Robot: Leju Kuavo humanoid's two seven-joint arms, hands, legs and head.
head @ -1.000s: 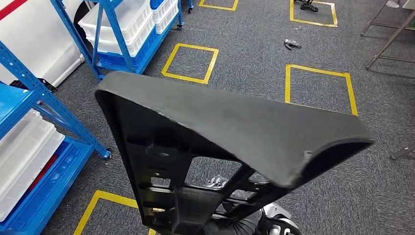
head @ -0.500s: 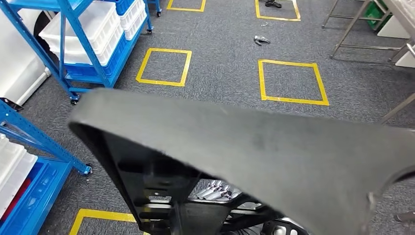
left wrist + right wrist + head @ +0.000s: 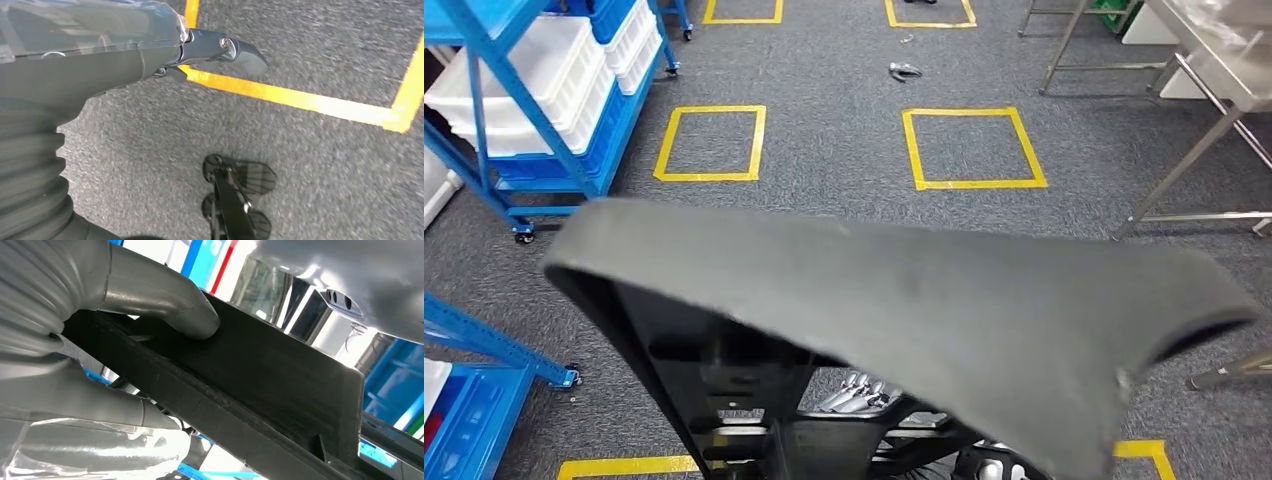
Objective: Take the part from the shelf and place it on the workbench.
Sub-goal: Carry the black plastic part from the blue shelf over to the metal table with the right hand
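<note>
Here, high over the grey carpet [image 3: 844, 150], I carry the part [image 3: 924, 310]: a broad, dark grey panel with a matte, slightly rough top that curves gently and flares wide toward my right, where its edge shows a small chipped nick. Underneath, the panel turns to black plastic, ribbed and cut through with openings, narrowing toward my body. In the right wrist view my right hand [image 3: 100, 340] grips the part's [image 3: 260, 385] thick black edge, the grey thumb [image 3: 165, 300] pressed flat on one face and the other fingers wrapped against the opposite side. Through a gap in the ribs in the head view, silvery fingers [image 3: 856, 392] show beneath the panel. My left hand [image 3: 150, 55] hangs over the floor, a dark fingertip [image 3: 240, 50] stretched out above a strip of yellow tape [image 3: 310, 100]; it holds nothing I can see, though how far its fingers spread I cannot tell. Around me, yellow tape squares [image 3: 972, 148] mark the carpet, blue racks [image 3: 534, 110] with white bins [image 3: 514, 80] stand to my left, and a steel table [image 3: 1214, 70] stands at far right.
</note>
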